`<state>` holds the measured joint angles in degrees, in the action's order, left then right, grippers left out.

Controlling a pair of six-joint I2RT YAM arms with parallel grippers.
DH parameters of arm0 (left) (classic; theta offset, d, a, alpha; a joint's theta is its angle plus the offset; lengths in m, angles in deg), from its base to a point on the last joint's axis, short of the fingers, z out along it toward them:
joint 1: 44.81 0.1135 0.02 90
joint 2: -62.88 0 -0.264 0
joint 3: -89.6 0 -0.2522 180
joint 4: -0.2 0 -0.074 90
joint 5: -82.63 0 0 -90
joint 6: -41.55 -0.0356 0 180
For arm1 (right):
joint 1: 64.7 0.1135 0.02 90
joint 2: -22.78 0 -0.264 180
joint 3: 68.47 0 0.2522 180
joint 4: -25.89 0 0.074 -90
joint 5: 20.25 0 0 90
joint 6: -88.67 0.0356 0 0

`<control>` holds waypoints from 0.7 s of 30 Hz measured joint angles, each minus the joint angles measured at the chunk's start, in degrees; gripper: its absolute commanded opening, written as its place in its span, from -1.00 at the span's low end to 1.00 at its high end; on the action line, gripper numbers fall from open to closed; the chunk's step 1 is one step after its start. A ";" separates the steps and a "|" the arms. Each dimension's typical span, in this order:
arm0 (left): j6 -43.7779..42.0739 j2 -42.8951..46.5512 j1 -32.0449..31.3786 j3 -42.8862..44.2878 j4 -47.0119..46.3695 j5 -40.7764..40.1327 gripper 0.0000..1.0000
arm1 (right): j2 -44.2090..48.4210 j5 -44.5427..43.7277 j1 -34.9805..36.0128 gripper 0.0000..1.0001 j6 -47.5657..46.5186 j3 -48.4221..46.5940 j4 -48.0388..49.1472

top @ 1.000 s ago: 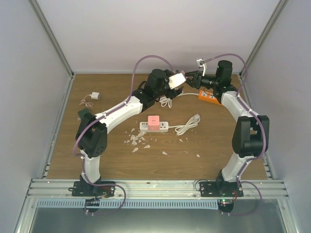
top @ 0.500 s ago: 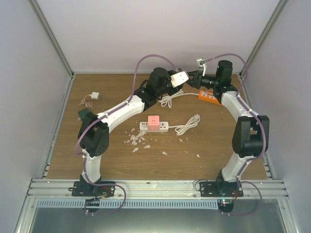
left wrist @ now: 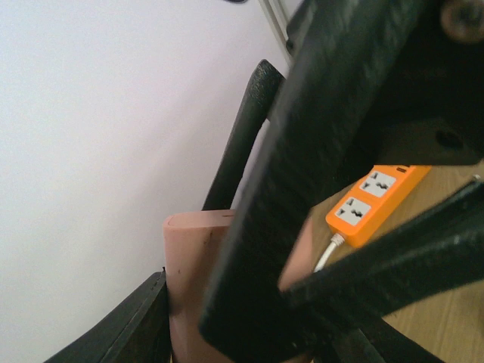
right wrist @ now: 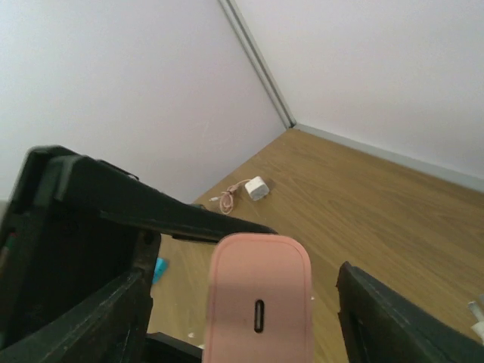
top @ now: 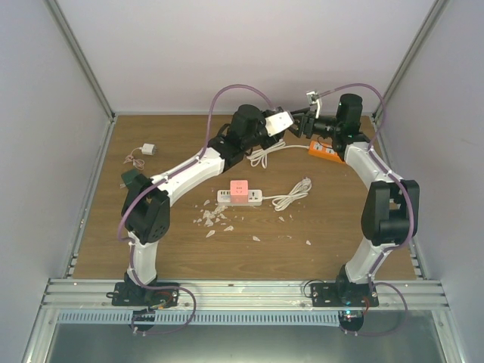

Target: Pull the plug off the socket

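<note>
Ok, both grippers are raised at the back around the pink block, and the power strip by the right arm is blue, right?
No: that power strip is orange, not blue, as the left wrist view shows. The left gripper and right gripper are indeed around the pink block.

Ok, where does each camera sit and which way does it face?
Top external: above and behind the bases, looking down on the brown wooden table; both arms whole, left gripper facing right gripper.
Left wrist: looks rightward past its gripped pink rounded plastic block to an orange power strip; own fingers show.
Right wrist: looks leftward over that block to a small white charger; own fingers straddle it.
Shared: both wrist views show the block.
</note>
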<state>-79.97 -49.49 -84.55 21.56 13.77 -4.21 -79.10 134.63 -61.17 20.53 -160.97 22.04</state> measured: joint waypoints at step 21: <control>8.55 6.84 19.17 -11.69 14.47 9.53 -0.31 | 1.84 -7.02 0.04 0.99 -23.19 0.02 -13.18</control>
<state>-71.43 -42.65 -65.38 9.86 28.24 5.32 -77.27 127.62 -61.12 -2.66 -160.95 8.86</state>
